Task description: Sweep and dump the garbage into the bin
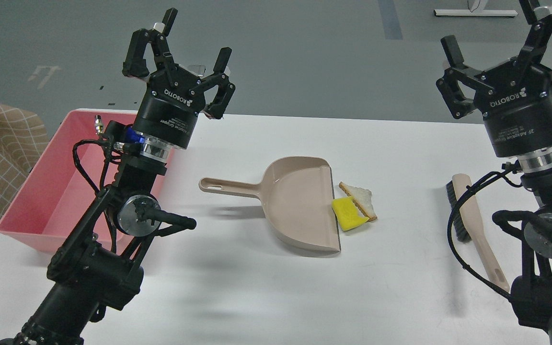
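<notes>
1. Left gripper (180, 45): raised above the near end of the bin, fingers spread apart, nothing between them. Released.
2. Right gripper (501, 36): raised at the right edge of the head view, fingers spread wide, holding nothing. Released.
3. Bin (41, 211): pink tub at the left side of the white table (257, 297). The visible part of its floor is bare; part of the interior is hidden behind the left arm, so its full contents cannot be told.
4. Dustpan (300, 206): beige, lying flat at mid-table, handle pointing left toward the bin, open lip facing right. Its pan appears to hold nothing.
5. Sponge piece (348, 213): yellow, lying at the dustpan's lip, touching or slightly overlapping its edge; not inside the pan.
6. Bread slice (360, 199): white with brown crust, on the table just beside the sponge piece and touching it, outside the pan.
7. Brush (472, 220): beige handle with dark bristles, lying on the table at the right, well apart from the garbage, near the right arm. Ungrasped.
8. Progress, judged: no step appears done. Neither tool is in hand, both scraps rest on the table, none shows in the bin.
9. Remaining, judged: take up brush and dustpan, sweep both scraps into the pan, carry it left, tip it into the bin.
</notes>
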{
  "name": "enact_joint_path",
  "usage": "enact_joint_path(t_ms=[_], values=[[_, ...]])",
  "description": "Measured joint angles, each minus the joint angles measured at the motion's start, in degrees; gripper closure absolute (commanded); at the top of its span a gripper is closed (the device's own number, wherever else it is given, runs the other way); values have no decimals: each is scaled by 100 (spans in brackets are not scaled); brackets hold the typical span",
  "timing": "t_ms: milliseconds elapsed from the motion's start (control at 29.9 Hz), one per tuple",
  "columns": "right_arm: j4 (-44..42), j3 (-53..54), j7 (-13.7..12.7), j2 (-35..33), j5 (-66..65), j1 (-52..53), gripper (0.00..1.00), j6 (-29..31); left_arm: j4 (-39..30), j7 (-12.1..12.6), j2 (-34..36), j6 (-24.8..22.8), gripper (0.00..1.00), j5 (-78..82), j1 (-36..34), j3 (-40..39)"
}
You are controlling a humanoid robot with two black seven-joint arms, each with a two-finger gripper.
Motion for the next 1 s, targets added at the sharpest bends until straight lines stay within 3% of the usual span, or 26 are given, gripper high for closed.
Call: enact_joint_path(t_ms=[1003], values=[[-25, -71, 9, -31, 0, -70, 0, 12, -7, 9, -13, 24, 2, 17, 67, 86]])
